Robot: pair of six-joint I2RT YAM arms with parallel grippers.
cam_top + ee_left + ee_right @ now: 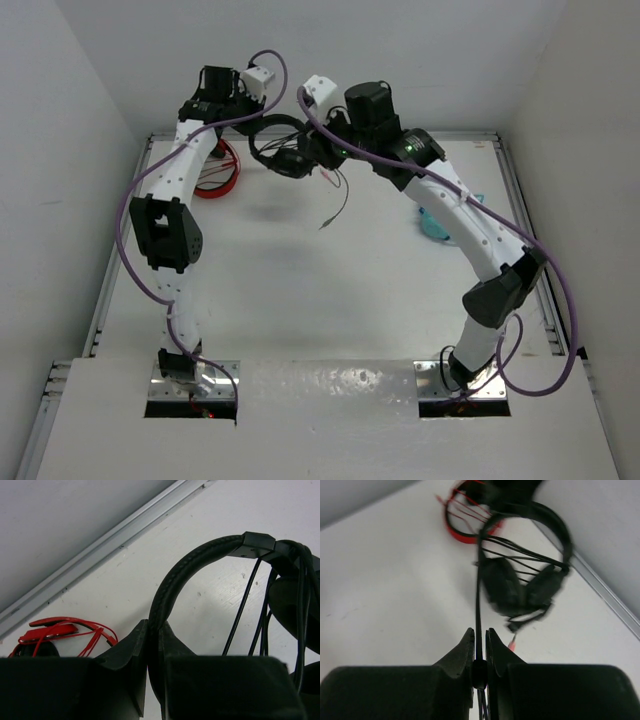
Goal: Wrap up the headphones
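Observation:
The black headphones point(277, 152) hang above the far part of the table, between my two grippers. My left gripper point(248, 125) is shut on the padded headband point(185, 570), which stands pinched between its fingers point(155, 630). Several turns of the thin dark cable point(242, 610) run across the earcups point(520, 585). My right gripper point(315, 150) is shut on the cable point(479, 605), which passes straight between its fingertips point(480, 635). The cable's loose end point(338, 205) dangles above the table.
Red headphones point(215, 180) lie at the far left, also in the left wrist view point(60, 630) and the right wrist view point(465, 525). Teal headphones point(435, 225) lie under the right arm. A metal rail point(100, 545) edges the table at the wall.

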